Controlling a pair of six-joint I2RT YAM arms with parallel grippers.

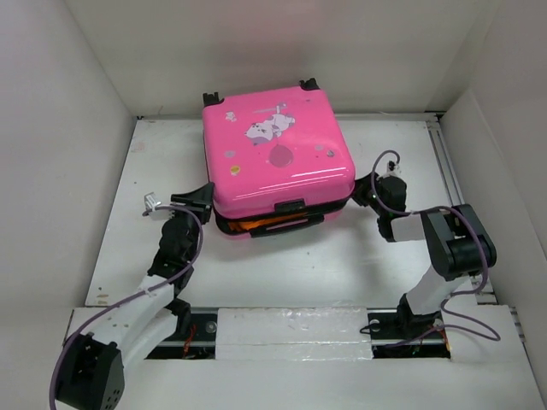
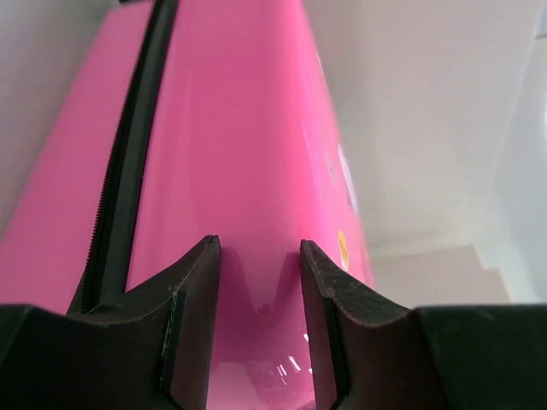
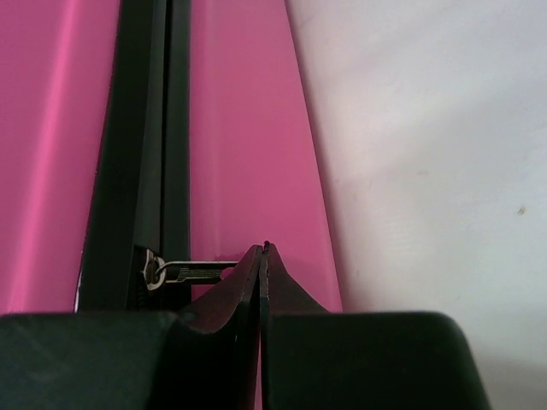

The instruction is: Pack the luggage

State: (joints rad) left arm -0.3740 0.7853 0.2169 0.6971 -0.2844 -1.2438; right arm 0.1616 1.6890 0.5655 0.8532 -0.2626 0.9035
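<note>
The hot-pink luggage (image 1: 273, 154) lies flat in the middle of the table with its printed lid up. A gap stays open along its near edge, where something orange (image 1: 261, 225) shows. My left gripper (image 1: 203, 199) is open, its fingertips against the luggage's left side wall (image 2: 231, 154), beside the black zipper trim (image 2: 128, 171). My right gripper (image 1: 362, 190) is at the luggage's right side, shut on the metal zipper pull (image 3: 192, 271). The pull hangs from the slider on the black zipper trim (image 3: 145, 154). The inside of the luggage is hidden.
White walls (image 1: 51, 128) enclose the table on the left, back and right. A metal rail (image 1: 446, 171) runs along the right side. White blocks (image 1: 291, 329) cover the near edge between the arm bases. The luggage's wheels (image 1: 211, 99) point to the back wall.
</note>
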